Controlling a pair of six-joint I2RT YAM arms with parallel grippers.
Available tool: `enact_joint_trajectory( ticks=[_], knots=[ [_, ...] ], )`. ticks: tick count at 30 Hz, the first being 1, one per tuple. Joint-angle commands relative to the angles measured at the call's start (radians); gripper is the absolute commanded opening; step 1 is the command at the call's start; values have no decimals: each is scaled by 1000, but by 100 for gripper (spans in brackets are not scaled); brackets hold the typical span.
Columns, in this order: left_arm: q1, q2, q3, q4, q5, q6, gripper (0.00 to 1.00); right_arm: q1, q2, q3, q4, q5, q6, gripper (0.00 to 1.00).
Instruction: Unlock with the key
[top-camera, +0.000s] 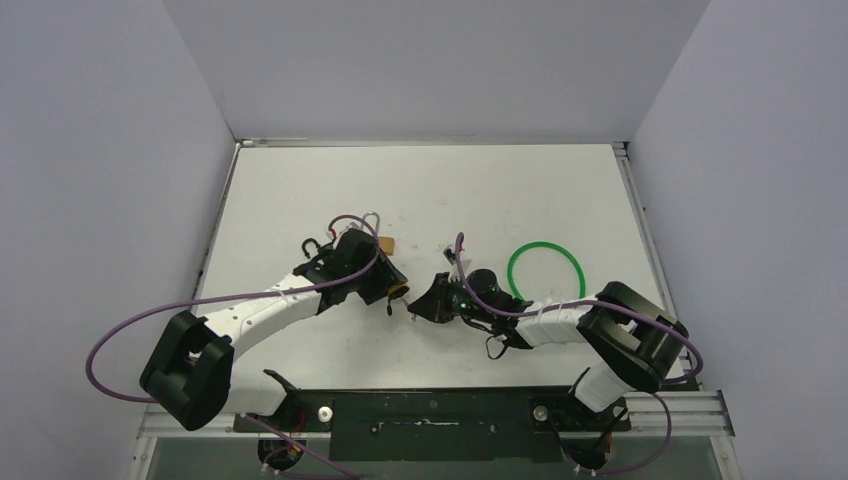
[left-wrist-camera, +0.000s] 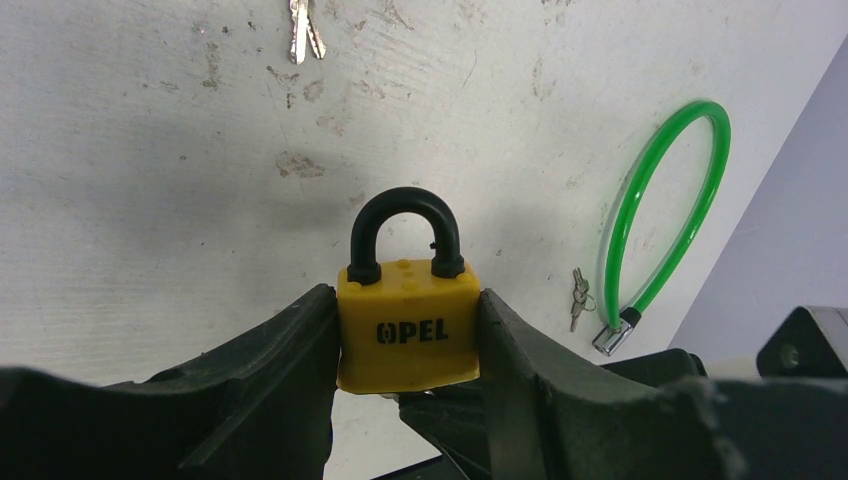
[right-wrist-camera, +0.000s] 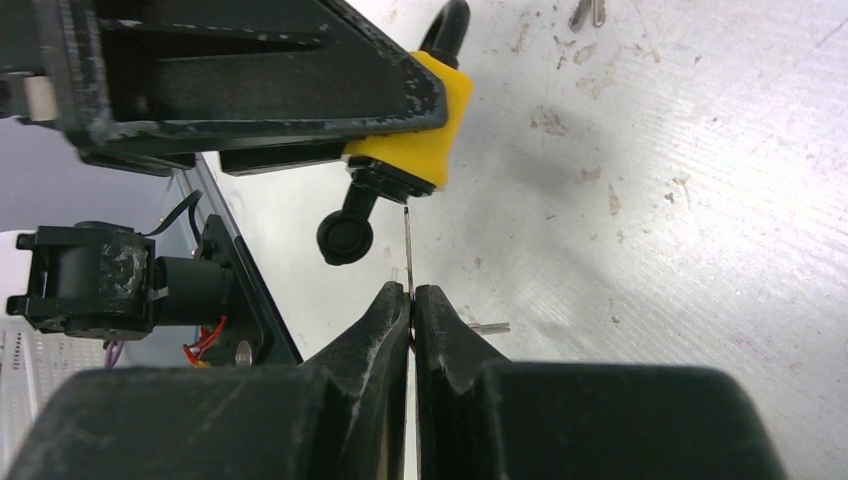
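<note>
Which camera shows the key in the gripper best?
Right wrist: the key runs from the right gripper up to the yellow padlock. From above it's too small; the left wrist view shows only the padlock.

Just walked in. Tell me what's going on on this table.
The left gripper clamps a yellow OPEL padlock between its fingers. The right gripper pinches a key upright, with its tip at the padlock's underside. Whether the tip is in the keyway is unclear. The shackle sits closed, so nothing is unlocked yet. A green cable lock lies nearby.
</note>
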Motion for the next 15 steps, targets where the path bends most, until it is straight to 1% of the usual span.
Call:
enact_joint_trajectory(
  ticks=[1, 15],
  knots=[
    [7, -41, 9, 78, 16, -15, 0, 2, 22, 40, 92, 13, 25, 0],
    [8, -36, 8, 79, 10, -13, 0, 1, -21, -12, 154, 4, 1, 0]
  ],
)
